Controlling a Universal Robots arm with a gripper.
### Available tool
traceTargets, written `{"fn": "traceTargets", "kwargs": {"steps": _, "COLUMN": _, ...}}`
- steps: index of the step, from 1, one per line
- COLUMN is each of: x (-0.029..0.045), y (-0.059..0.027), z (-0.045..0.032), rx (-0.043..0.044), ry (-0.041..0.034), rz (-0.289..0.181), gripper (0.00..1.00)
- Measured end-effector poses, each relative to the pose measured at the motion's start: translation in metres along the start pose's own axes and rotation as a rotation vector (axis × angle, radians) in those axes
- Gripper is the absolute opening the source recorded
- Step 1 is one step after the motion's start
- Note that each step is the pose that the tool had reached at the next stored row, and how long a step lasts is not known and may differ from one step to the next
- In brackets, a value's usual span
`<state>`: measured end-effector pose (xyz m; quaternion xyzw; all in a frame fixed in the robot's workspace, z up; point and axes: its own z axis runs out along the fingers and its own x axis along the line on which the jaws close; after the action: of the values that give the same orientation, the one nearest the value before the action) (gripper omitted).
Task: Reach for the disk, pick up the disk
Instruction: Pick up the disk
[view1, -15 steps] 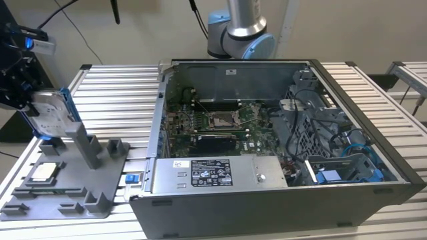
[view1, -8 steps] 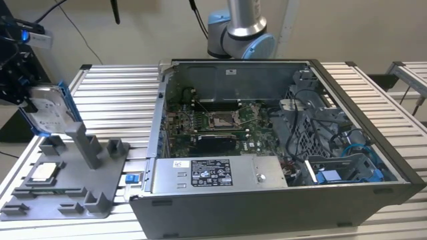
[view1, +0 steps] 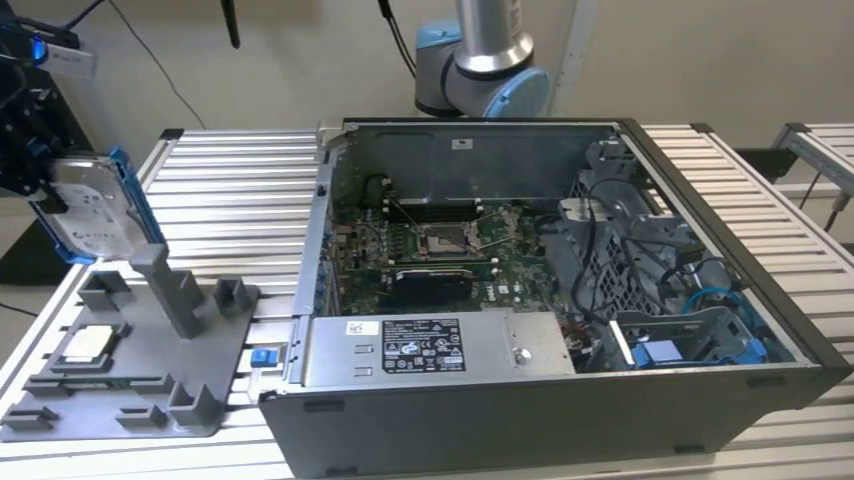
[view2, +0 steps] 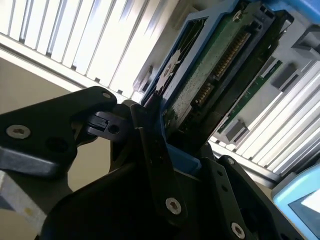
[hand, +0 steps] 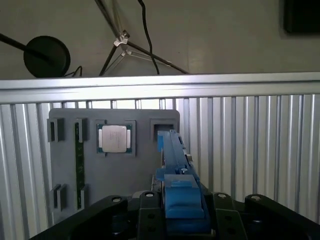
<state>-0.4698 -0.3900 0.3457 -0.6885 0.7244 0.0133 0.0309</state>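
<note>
Disk (view1: 96, 210), silver slab framed in blue plastic, clamped by gripper (view1: 48, 195).

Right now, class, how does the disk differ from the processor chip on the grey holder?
The disk is held up on edge in the claw; the processor chip lies flat in the grey holder. The disk is large and oblong; the chip is small and square. The disk has a blue carrier frame; the chip has none. Both show silvery faces.
</note>
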Motion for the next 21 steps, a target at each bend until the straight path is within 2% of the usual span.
{"fn": "traceTargets", "kwargs": {"steps": 21, "x": -0.0033, "y": -0.0012, "z": -0.0525, "rx": 0.0014, "ry": -0.0001, "rz": -0.002, "gripper": 0.0}}
